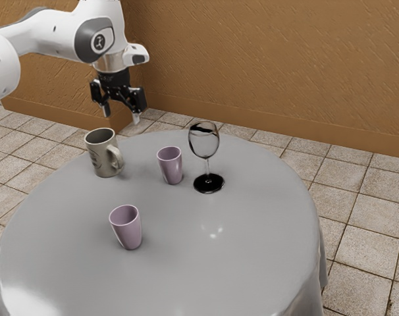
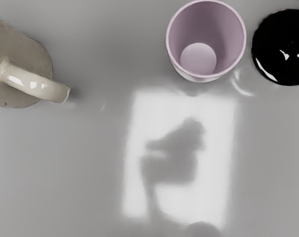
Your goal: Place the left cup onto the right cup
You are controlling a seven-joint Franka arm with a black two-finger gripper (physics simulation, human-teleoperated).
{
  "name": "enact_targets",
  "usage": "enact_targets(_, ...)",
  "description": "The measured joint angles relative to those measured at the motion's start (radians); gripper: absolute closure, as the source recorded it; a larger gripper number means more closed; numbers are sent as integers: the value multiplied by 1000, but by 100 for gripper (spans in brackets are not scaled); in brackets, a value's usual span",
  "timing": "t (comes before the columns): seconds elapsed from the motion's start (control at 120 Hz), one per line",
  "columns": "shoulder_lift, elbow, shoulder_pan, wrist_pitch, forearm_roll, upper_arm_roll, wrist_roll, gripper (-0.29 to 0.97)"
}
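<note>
Two purple cups stand upright on the round grey table (image 1: 252, 250). One cup (image 1: 126, 226) is near the front, toward the exterior view's left. The other cup (image 1: 170, 164) stands farther back, beside a wine glass. My gripper (image 1: 119, 110) hangs open and empty well above the table's back edge, higher than the farther cup and to its left in the exterior view. In the wrist view the farther cup (image 2: 206, 39) is seen from above, hollow and empty, ahead of the hand's shadow (image 2: 181, 148).
A beige mug (image 1: 105, 152) with a handle (image 2: 33, 84) stands left of the farther cup. A wine glass (image 1: 205, 155) on a black base (image 2: 280, 47) stands just right of that cup. Tiled floor surrounds the table.
</note>
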Motion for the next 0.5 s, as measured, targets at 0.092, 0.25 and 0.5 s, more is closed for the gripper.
enact_targets(0.092,23,12,23,2,-9,-23,4,3)
enact_targets(0.25,51,34,39,3,-17,-62,12,7)
enact_targets(0.5,121,72,79,-1,-19,-110,23,11)
